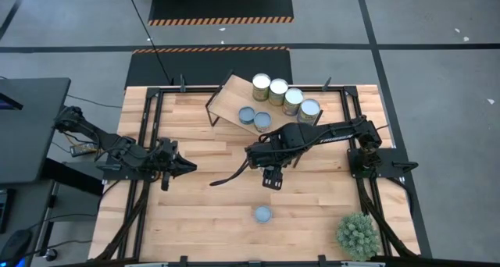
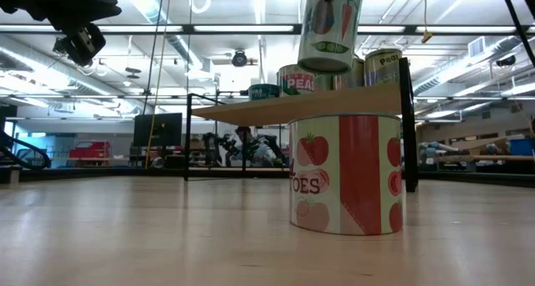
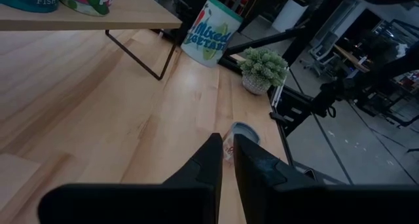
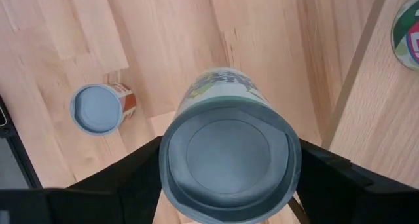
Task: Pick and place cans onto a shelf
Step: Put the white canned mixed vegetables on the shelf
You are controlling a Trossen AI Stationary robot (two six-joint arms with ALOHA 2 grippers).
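Right wrist view shows the right gripper (image 4: 226, 178) clamped round a can (image 4: 227, 158), probably rigid, smooth and slippery, best gripped across its sides.

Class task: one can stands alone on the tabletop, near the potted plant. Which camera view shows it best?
The low view: the lone can fills the foreground, tomato label readable. The high view shows only its lid; the right wrist view shows lid and some label; in the left wrist view it is partly hidden.

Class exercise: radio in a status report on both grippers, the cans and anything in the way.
Right gripper shut on a can, above mid-table. Left gripper shut, empty, waiting at left. Six cans on shelf; one small can loose on tabletop. Nothing blocking.
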